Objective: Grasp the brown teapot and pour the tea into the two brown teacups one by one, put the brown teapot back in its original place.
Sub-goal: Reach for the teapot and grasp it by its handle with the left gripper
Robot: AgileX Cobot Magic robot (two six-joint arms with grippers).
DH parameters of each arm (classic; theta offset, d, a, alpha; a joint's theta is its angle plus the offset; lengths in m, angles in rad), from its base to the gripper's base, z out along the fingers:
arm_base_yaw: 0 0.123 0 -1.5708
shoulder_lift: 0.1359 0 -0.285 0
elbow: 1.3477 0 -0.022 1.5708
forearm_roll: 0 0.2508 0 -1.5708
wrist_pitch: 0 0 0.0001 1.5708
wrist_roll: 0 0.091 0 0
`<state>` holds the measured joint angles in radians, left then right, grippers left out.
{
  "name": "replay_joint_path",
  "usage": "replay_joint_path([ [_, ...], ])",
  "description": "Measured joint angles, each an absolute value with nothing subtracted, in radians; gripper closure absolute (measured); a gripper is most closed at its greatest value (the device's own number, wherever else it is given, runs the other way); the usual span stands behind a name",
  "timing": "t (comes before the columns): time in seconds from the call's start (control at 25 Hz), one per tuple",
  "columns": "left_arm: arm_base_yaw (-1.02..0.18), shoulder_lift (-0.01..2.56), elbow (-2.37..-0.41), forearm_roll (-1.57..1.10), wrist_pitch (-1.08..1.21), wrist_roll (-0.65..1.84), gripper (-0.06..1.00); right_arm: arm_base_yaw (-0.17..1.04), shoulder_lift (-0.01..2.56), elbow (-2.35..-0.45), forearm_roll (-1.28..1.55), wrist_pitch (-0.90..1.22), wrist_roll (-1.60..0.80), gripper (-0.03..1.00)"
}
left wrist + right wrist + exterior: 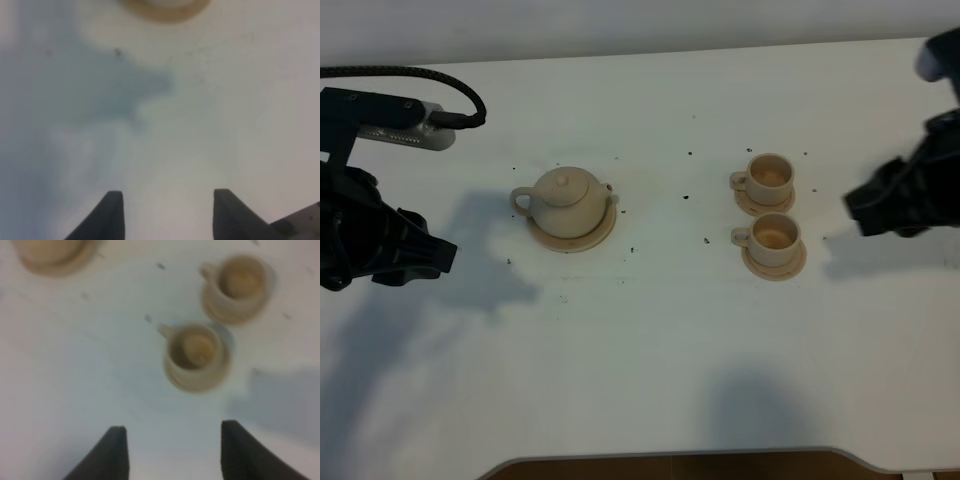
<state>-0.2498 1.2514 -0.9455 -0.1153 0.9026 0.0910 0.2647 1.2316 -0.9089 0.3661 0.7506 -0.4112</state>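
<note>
You have one brown teapot (565,200) on its wide saucer (603,231) at ten o'clock from the middle of the table (640,380), and two teacups (770,176) (775,236) on small saucers (772,270) at two o'clock. Only the high view shows the whole pot; the left wrist view catches just a saucer rim, the right both cups. The left gripper (167,212) and right gripper (172,450) each hang with jaws spread wide, gripping nothing.

Dark specks (686,197) dot the white table (650,340).
</note>
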Motion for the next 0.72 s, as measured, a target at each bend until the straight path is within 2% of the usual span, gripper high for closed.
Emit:
replay_joint_path([
  [0.28, -0.250, 1.251, -0.946, -0.112, 0.892, 0.085, 0.53, 0.265, 1.017, -0.897, 0.123, 0.940, -0.177, 0.53],
  [0.72, -0.250, 1.251, -0.946, -0.110, 0.779, 0.085, 0.53, 0.265, 0.595, -0.678, 0.070, 1.093, -0.146, 0.53],
])
